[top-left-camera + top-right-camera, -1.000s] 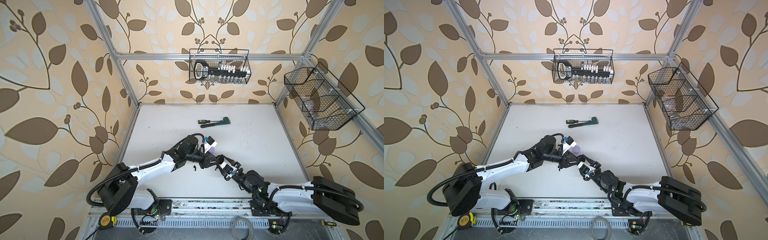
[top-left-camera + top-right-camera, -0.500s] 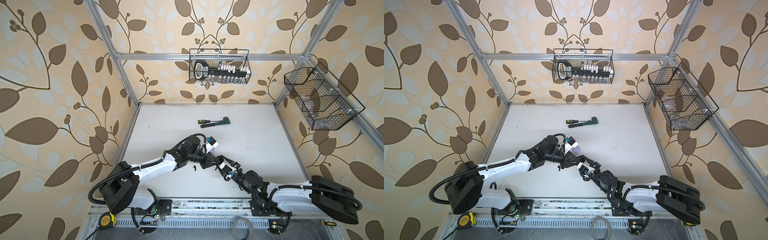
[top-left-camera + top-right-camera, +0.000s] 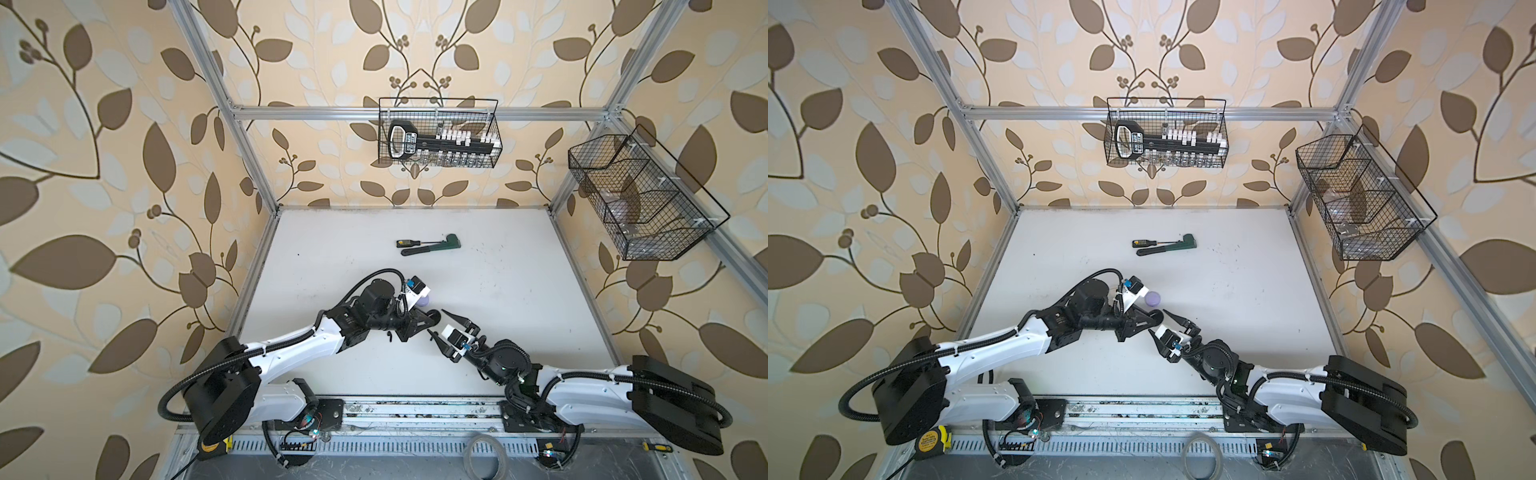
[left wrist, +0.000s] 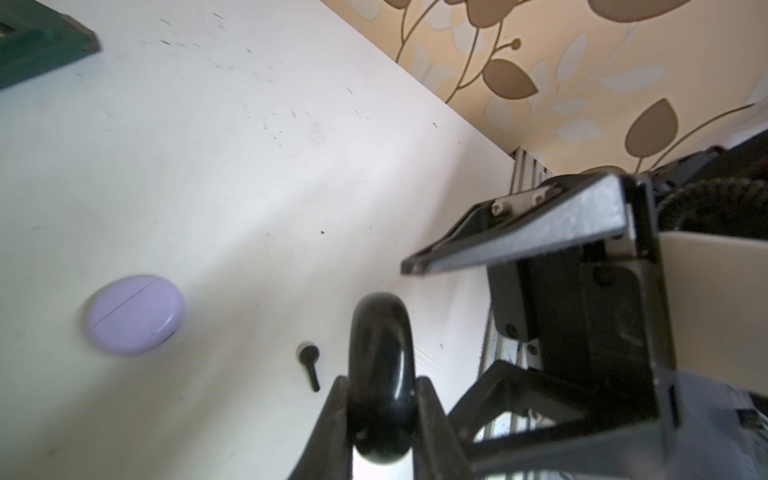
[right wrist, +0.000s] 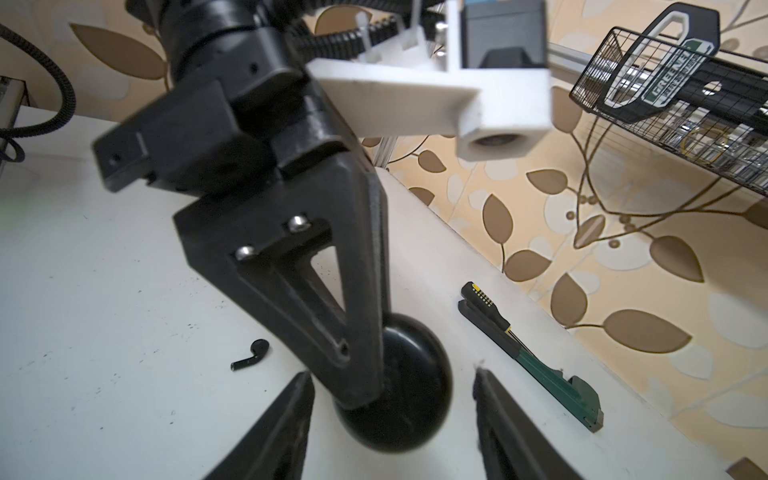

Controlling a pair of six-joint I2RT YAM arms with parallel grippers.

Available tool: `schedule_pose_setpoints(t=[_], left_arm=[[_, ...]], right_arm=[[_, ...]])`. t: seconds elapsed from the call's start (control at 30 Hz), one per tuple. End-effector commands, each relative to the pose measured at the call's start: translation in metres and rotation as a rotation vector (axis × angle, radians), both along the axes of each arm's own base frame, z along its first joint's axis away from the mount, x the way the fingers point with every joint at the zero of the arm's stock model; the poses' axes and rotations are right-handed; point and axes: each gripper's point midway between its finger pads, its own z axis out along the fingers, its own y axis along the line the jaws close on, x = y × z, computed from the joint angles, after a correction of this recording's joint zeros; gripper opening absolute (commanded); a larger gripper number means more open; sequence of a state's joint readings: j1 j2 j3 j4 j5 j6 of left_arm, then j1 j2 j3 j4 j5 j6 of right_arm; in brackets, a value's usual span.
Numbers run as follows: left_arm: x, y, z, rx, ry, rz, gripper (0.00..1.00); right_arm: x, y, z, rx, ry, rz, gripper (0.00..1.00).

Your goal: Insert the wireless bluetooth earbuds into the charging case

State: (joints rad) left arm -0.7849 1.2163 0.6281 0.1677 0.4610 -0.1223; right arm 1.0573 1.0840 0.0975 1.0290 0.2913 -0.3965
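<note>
Black earbud loose on white table, 8 o'clock of left gripper tips. Left gripper clenched on black charging case; lid looks closed. Lavender case closed on table, 12 o'clock of held case. Right gripper released, jaws straddling black charging case, gap either side. Judged early stage: case not yet opened, no earbud seated, other black earbud visible on table.

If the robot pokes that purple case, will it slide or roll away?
The purple case looks smooth and rounded, so it would probably slide on the white table. It looks like a squashed pebble, not a ball, so rolling far seems unlikely.
</note>
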Motion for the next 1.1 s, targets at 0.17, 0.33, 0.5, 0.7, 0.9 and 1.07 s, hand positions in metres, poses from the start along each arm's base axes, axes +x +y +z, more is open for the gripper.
schedule_pose_setpoints(t=[0.17, 0.33, 0.5, 0.7, 0.9, 1.07], left_arm=[[0.000, 0.026, 0.033, -0.077, -0.377, 0.045, 0.00], [-0.016, 0.019, 0.032, -0.112, -0.437, -0.068, 0.00], [-0.033, 0.016, 0.028, -0.152, -0.510, -0.173, 0.00], [-0.040, 0.018, 0.029, -0.157, -0.546, -0.204, 0.00], [-0.039, 0.016, 0.026, -0.144, -0.536, -0.215, 0.00], [-0.036, 0.015, 0.024, -0.130, -0.525, -0.207, 0.00]], right_arm=[[-0.007, -0.001, 0.022, 0.103, 0.016, 0.083, 0.57], [-0.004, -0.005, 0.029, 0.125, 0.027, 0.065, 0.53], [-0.002, -0.003, 0.028, 0.122, 0.041, 0.062, 0.52], [0.003, 0.004, 0.022, 0.090, 0.058, 0.061, 0.50], [0.001, 0.011, 0.023, 0.091, 0.068, 0.094, 0.48], [-0.005, 0.011, 0.024, 0.092, 0.060, 0.120, 0.48]])
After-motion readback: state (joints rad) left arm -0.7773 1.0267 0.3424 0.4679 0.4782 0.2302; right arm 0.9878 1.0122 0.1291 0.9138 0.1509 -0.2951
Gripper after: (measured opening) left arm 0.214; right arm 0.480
